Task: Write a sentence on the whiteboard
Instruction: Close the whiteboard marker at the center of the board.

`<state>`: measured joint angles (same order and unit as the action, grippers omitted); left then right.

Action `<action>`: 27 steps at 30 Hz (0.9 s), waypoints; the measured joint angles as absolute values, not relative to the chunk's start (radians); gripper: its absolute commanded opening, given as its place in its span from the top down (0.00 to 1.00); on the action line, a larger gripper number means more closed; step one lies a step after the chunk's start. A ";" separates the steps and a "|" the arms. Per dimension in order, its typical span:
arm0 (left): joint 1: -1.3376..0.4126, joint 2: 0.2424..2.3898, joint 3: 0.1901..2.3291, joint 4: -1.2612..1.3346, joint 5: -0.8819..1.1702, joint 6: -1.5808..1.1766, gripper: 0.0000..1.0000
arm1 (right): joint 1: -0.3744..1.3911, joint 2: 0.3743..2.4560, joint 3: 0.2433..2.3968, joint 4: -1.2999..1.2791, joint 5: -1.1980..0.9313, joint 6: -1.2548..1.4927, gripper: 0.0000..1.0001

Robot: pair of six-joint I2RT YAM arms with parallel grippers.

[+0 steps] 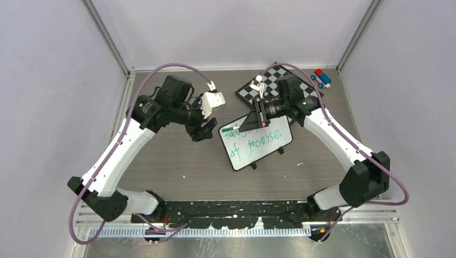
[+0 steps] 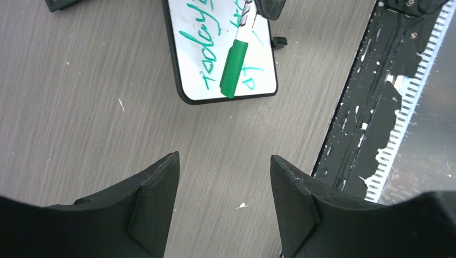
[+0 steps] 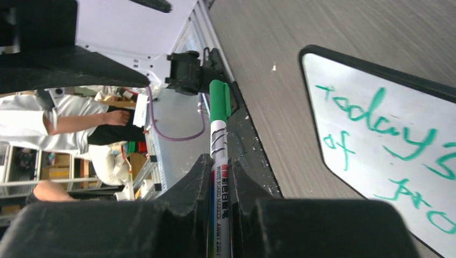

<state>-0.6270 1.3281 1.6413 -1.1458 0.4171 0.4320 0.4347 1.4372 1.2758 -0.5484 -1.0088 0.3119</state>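
Two lines of the sentence (image 1: pixel 263 138) run lengthwise across the slanted whiteboard (image 1: pixel 255 157).

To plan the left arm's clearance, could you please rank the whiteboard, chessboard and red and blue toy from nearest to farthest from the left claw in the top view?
1. The whiteboard, mid-table, just right of the left claw.
2. The chessboard, at the back, right of centre.
3. The red and blue toy, in the back right corner.
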 measured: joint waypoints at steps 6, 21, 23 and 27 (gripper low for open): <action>-0.621 1.308 1.596 -1.137 0.463 0.453 0.37 | 0.466 1.412 1.276 -0.553 -1.064 0.316 1.00; -0.752 1.383 1.576 -1.087 0.463 0.478 0.73 | 0.544 1.405 1.276 -0.530 -1.082 0.374 1.00; -0.755 1.388 1.576 -1.092 0.472 0.473 0.82 | 0.548 1.405 1.276 -0.529 -1.073 0.373 1.00; -0.758 1.388 1.576 -1.097 0.483 0.453 0.95 | 0.550 1.405 1.276 -0.533 -1.068 0.366 1.00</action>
<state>-0.7582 1.3884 1.5761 -1.0973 0.4831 0.4534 0.5495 1.4048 1.2758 -0.5327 -1.0676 0.3664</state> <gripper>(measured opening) 0.160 0.177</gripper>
